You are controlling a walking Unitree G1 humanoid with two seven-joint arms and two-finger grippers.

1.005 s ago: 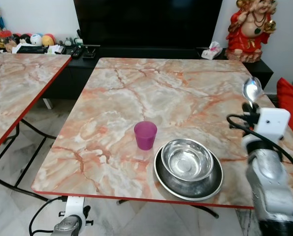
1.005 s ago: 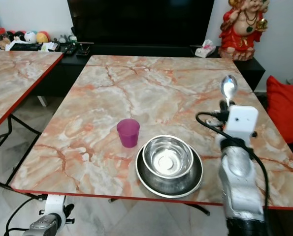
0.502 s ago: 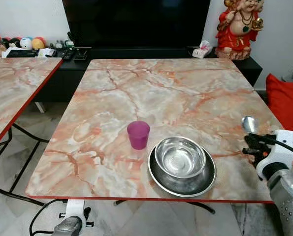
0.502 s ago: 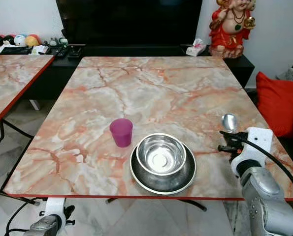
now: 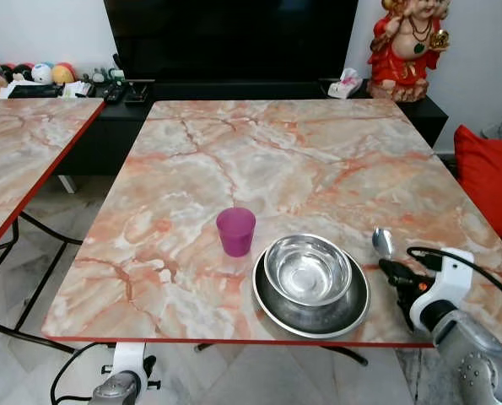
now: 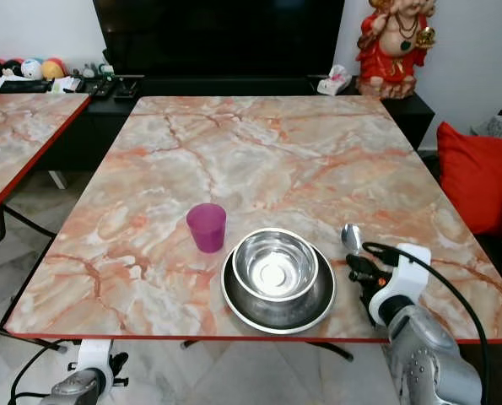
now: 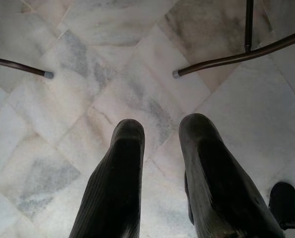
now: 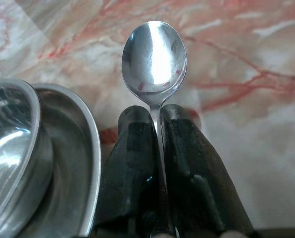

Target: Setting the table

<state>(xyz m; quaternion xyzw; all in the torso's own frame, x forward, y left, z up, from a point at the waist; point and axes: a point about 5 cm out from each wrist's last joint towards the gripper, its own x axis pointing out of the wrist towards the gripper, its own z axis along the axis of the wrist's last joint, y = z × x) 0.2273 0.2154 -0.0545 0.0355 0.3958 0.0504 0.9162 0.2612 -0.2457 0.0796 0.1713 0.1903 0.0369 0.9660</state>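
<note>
My right gripper [image 5: 396, 272] is shut on the handle of a steel spoon [image 5: 382, 243], low over the marble table [image 5: 259, 160] just right of the steel plate [image 5: 311, 305]. The wrist view shows the spoon [image 8: 155, 57] bowl sticking out past the two black fingers [image 8: 132, 148], close to the plate's rim [image 8: 88, 163]. A steel bowl [image 5: 307, 270] sits in the plate. A purple cup [image 5: 235, 230] stands upright just left of the plate. My left gripper [image 7: 159, 134] hangs below the table edge over the floor, its fingers slightly apart and holding nothing.
A second marble table [image 5: 23, 160] stands at the left with a floor gap between. A dark TV cabinet [image 5: 234, 89] with small items and a red figurine [image 5: 407, 46] is behind. A red cushion [image 5: 489, 177] lies at the right. Table legs [image 7: 236, 54] cross the tiled floor.
My right arm has come down and leftward, bringing the spoon from raised height to just above the table beside the plate. The camera shifted slightly.
</note>
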